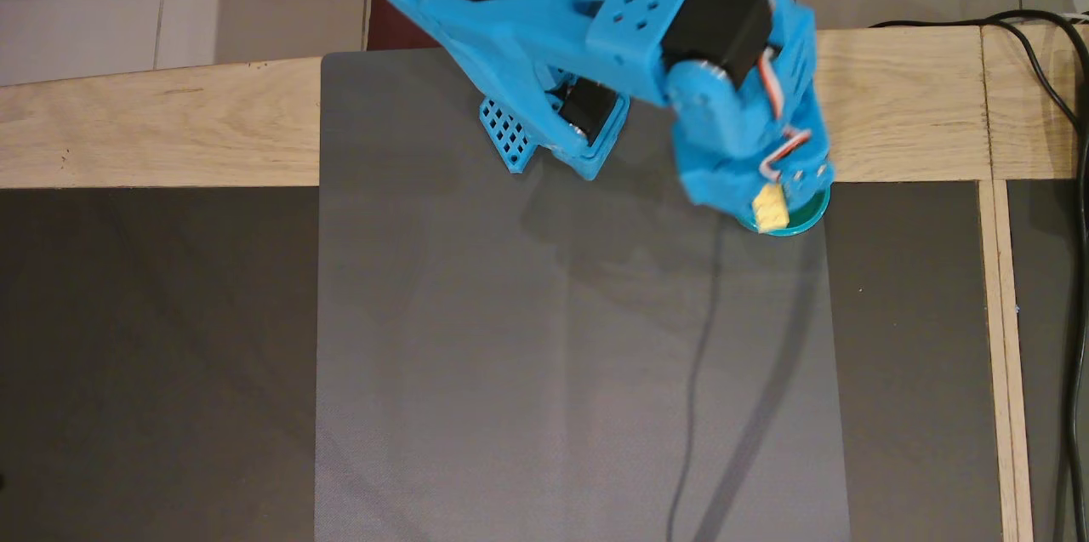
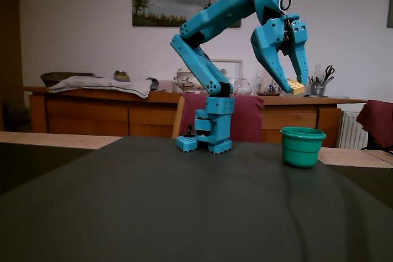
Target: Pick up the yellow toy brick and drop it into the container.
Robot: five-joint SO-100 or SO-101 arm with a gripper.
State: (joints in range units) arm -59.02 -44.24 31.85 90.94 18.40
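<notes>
The blue gripper hangs high above the table and is shut on the yellow toy brick, which sits between its fingertips. The teal-green cup stands upright on the dark mat, directly below the gripper and well apart from it. In the overhead view the brick shows at the gripper's tip, over the cup, of which only the lower rim arc shows past the arm. The cup's inside is hidden in both views.
A grey mat covers the middle of the table, with the arm's base at its far edge. Black cables run along the right side. The wooden table edge lies at the back.
</notes>
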